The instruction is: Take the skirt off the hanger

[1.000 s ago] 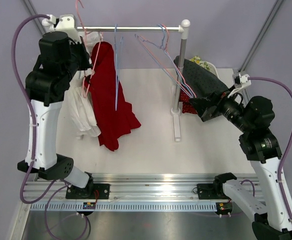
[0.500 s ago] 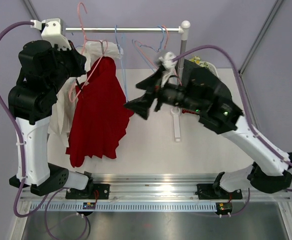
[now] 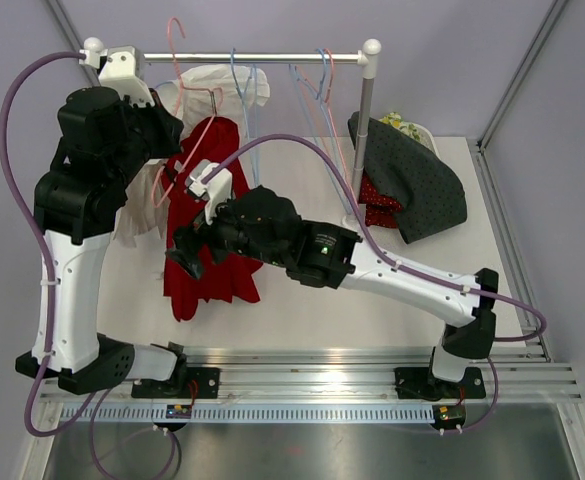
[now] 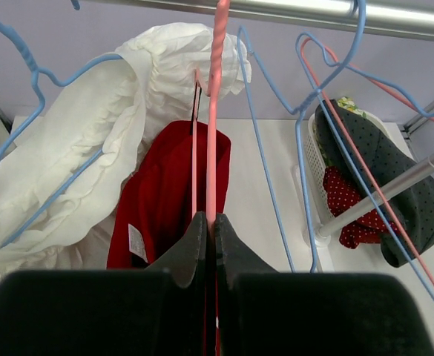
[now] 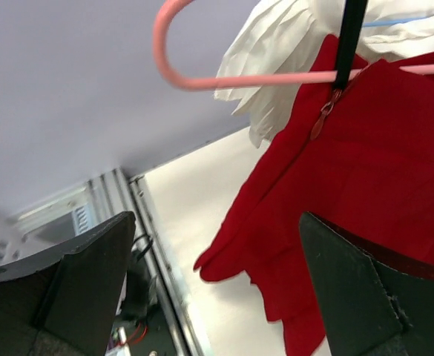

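Under the rail, near its left end, clamps the left tool shut on the pink hanger; hangs the red skirt from that hanger, below the rail; spreads the right tool wide open beside the skirt's lower folds, gripping nothing.

Red skirt hangs from pink hanger at left end of rail; white garment bunched just above. Right claw spread wide at skirt's lower left edge. Dark dotted garment heaped at bench right rear.
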`<action>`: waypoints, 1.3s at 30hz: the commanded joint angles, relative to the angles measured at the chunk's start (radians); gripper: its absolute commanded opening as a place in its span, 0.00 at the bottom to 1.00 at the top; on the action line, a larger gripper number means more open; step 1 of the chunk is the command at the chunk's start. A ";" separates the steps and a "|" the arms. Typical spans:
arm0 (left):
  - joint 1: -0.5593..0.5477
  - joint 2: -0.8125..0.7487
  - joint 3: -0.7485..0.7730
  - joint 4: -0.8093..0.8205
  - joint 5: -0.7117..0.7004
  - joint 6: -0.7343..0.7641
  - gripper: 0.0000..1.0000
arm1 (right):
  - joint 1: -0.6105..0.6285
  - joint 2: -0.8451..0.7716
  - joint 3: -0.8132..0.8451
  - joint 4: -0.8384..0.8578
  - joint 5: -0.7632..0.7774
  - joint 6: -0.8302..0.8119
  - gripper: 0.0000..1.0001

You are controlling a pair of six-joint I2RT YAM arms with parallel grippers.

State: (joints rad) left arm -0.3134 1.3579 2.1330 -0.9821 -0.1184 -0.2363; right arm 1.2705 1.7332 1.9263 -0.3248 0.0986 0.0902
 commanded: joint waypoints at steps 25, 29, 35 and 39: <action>-0.006 -0.197 -0.255 0.295 0.031 -0.063 0.00 | 0.128 0.069 0.140 0.211 0.461 -0.136 0.00; -0.007 -0.218 -0.326 0.322 0.006 -0.077 0.00 | 0.197 0.078 0.267 0.126 0.475 -0.179 0.00; -0.013 -0.238 -0.400 0.373 -0.038 -0.106 0.00 | 0.311 0.147 0.477 0.047 0.506 -0.247 0.00; -0.045 -0.234 -0.410 0.388 -0.091 -0.103 0.00 | 0.363 0.190 0.568 0.033 0.524 -0.276 0.00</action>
State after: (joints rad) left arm -0.3424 1.1217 1.7271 -0.7292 -0.1333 -0.3401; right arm 1.5852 1.9213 2.3898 -0.3740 0.6121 -0.1402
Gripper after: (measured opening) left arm 0.024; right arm 0.031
